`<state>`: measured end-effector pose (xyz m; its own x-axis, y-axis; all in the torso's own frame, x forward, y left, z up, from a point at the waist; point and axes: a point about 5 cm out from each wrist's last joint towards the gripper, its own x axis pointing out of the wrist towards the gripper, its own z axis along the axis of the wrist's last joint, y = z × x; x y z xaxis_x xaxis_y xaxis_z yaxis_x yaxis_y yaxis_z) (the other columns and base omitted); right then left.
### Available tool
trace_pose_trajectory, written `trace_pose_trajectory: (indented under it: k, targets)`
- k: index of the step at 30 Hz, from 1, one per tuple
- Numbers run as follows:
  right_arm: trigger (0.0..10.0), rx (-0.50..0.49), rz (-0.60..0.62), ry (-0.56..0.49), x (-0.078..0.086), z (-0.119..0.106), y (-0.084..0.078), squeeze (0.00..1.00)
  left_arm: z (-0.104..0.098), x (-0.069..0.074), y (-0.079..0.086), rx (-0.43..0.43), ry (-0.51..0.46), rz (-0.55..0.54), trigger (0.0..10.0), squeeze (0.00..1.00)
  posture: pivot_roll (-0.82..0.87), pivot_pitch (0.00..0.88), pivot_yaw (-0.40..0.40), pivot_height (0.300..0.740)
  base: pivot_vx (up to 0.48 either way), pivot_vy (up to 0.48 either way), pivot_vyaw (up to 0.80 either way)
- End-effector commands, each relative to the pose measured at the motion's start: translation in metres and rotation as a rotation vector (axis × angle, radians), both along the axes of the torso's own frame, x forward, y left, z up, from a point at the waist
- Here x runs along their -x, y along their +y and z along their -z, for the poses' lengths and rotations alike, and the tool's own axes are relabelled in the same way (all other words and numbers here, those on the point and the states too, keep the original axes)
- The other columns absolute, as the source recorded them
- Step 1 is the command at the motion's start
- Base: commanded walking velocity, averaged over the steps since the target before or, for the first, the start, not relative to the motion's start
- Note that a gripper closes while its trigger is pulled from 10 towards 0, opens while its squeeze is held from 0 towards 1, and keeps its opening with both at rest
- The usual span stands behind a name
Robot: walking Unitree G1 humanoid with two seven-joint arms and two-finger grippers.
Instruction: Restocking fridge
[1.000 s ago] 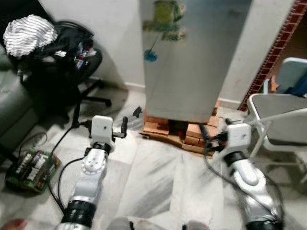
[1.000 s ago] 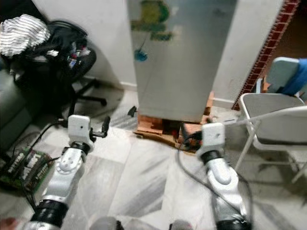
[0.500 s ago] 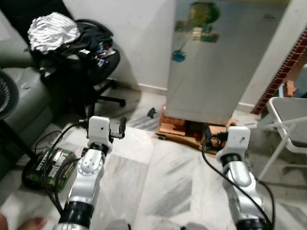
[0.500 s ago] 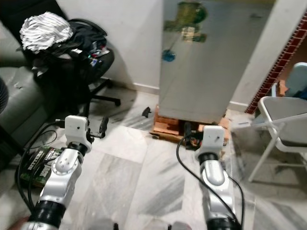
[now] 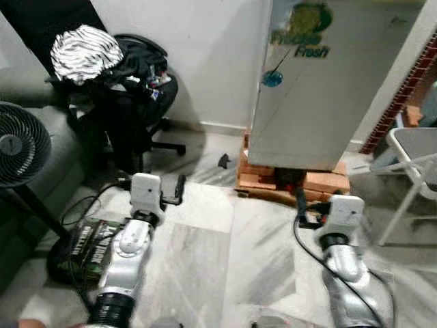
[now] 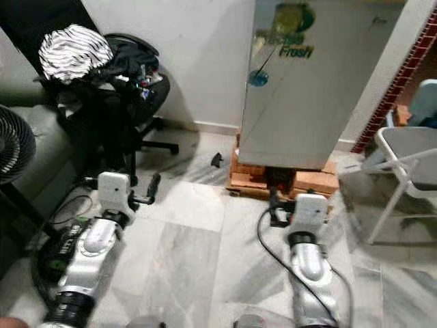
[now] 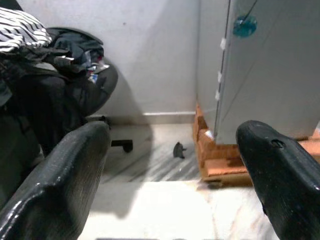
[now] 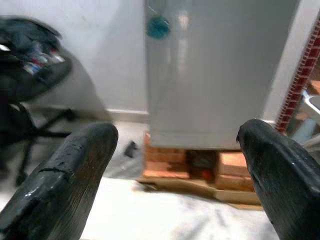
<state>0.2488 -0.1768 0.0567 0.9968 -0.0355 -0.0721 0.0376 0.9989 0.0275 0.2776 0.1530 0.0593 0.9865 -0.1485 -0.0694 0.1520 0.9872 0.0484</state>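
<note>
Facing closed fridge [image 5: 321, 89], "Fresh" lettering, both tools spread

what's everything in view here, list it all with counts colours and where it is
fridge: 1, grey, door shut, against the wall ahead
bricks: several, orange, under the fridge
office chair: 1, black, left by the wall, piled with clothes
striped cloth: 1, black and white, on top of the chair pile
fan: 1, black, far left
box: 1, dark green, on the floor by the left arm
folding chair: 1, white frame, far right
small dark object: 1, on the floor left of the bricks
floor: pale marble tiles
left gripper: open, empty, aimed at the fridge's left corner
right gripper: open, empty, aimed at the fridge's base
</note>
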Motion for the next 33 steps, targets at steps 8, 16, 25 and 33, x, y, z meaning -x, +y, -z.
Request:
trace_pose_trajectory:
  k: [8, 16, 25, 33]
  targets:
    - [10.0, 0.032, -0.034, -0.033, -0.008, -0.007, -0.003, 0.0, -0.01, -0.006, -0.002, 0.007, -0.042, 0.0, 10.0, 0.0, -0.01, 0.008, 0.026, 0.74, 0.409, 0.168, -0.8]
    - [10.0, 0.055, -0.074, -0.064, -0.012, -0.014, 0.001, 0.0, -0.01, -0.005, 0.0, 0.025, -0.028, -0.01, 10.0, 0.0, 0.0, 0.021, 0.026, 0.74, 0.426, 0.096, -0.73]
    - [10.0, 0.043, -0.061, -0.031, -0.004, -0.006, -0.001, 0.0, -0.006, -0.001, -0.001, 0.031, -0.009, -0.018, 10.0, 0.0, 0.0, 0.032, 0.011, 0.74, 0.367, 0.308, -0.49]
    - [10.0, 0.06, -0.051, -0.033, -0.006, -0.007, -0.006, 0.0, 0.004, 0.004, -0.002, 0.037, 0.029, -0.026, 10.0, 0.0, -0.02, 0.022, 0.018, 0.74, 0.345, 0.333, -0.8]
